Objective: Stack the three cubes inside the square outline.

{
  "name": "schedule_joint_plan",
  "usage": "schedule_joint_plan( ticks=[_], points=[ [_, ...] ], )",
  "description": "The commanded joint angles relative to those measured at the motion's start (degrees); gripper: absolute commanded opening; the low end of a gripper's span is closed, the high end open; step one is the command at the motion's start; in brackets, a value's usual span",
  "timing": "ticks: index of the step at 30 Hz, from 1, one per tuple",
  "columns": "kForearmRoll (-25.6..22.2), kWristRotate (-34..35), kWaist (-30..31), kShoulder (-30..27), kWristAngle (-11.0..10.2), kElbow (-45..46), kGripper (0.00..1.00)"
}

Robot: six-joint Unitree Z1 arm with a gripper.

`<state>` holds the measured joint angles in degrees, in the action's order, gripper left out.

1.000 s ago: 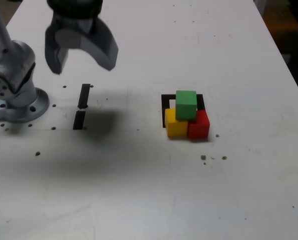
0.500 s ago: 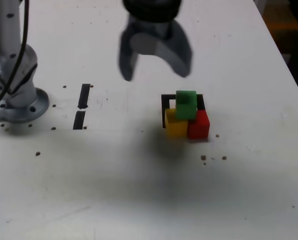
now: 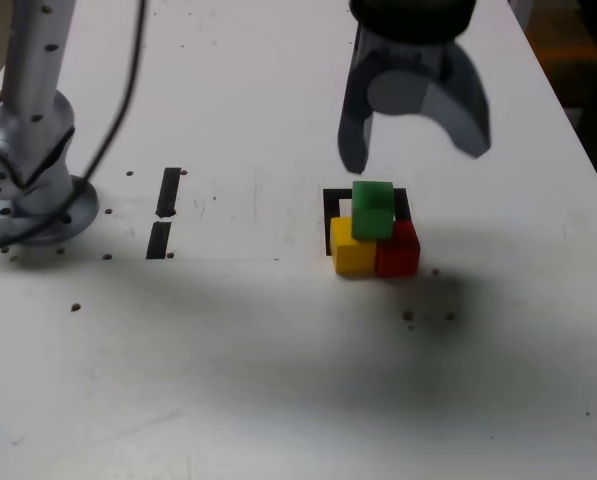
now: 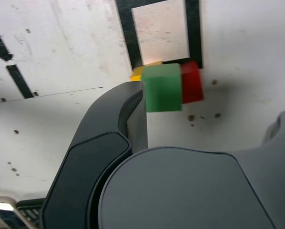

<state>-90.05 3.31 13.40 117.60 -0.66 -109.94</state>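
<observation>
The exterior view looks steeply down from high off the arm, taking in the tabletop (image 3: 228, 350) widely; the wrist view faces down past the gripper (image 4: 209, 114), closer in, both sharing the cubes (image 4: 163, 88) and square outline (image 4: 195, 33)

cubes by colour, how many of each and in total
green cube: 1
yellow cube: 1
red cube: 1
total: 3
</observation>
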Motion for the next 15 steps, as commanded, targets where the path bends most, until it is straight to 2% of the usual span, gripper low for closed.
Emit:
schedule_joint_plan(
  ticks=[1, 9, 15],
  points=[
    [-0.9, 0.1, -0.4, 0.3, 0.4, 0.6, 0.88],
    [-0.9, 0.4, -1.2, 1.2, 2.0, 3.6, 0.85],
    [2.6, 1.9, -2.0, 1.6, 3.7, 7.5, 0.73]
  ],
)
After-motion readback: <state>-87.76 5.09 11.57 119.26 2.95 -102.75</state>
